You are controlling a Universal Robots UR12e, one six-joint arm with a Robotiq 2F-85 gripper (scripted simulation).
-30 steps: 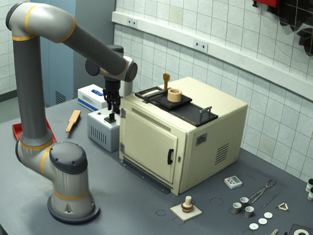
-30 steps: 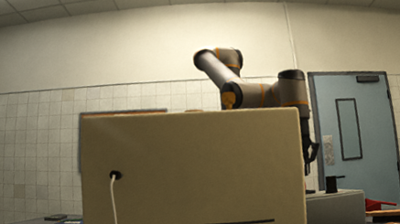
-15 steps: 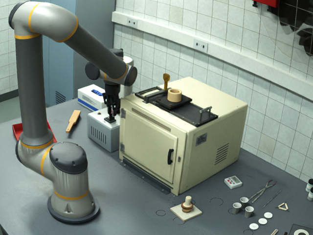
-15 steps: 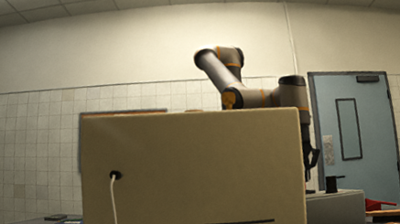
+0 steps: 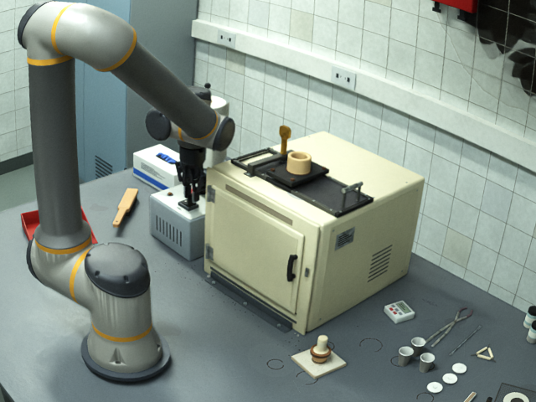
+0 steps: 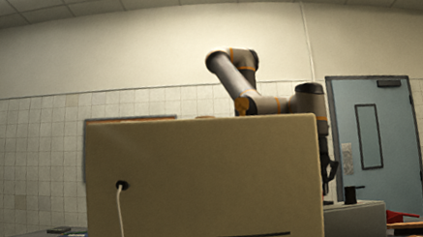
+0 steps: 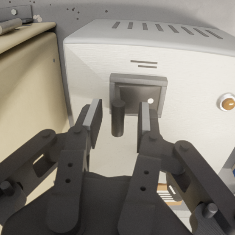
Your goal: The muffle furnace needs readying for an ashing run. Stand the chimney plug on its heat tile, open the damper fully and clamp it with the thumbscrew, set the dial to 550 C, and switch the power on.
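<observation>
The chimney plug [image 5: 321, 349] stands upright on its square heat tile [image 5: 318, 362] on the bench in front of the cream muffle furnace [image 5: 311, 225]. On the furnace top the dark damper plate [image 5: 311, 184] sits in its rails, with a tan chimney collar [image 5: 298, 162] and a yellow thumbscrew [image 5: 284, 137] behind it. The grey control box [image 5: 177, 218] stands left of the furnace. Its dark toggle lever [image 7: 118, 118] rises from a square switch plate [image 7: 138, 96]. An amber lamp [image 7: 228, 104] sits to the left. My gripper [image 7: 118, 122] hangs over the box with the lever between its fingers. It is open and holds nothing.
A red tray [image 5: 30, 223] lies behind the arm's base. A wooden spatula [image 5: 125, 205] and a white box [image 5: 156, 166] lie left of the control box. A timer [image 5: 398, 311], tongs [image 5: 450, 325], small crucibles [image 5: 415, 352] and white lids [image 5: 448, 377] lie at the bench's right front.
</observation>
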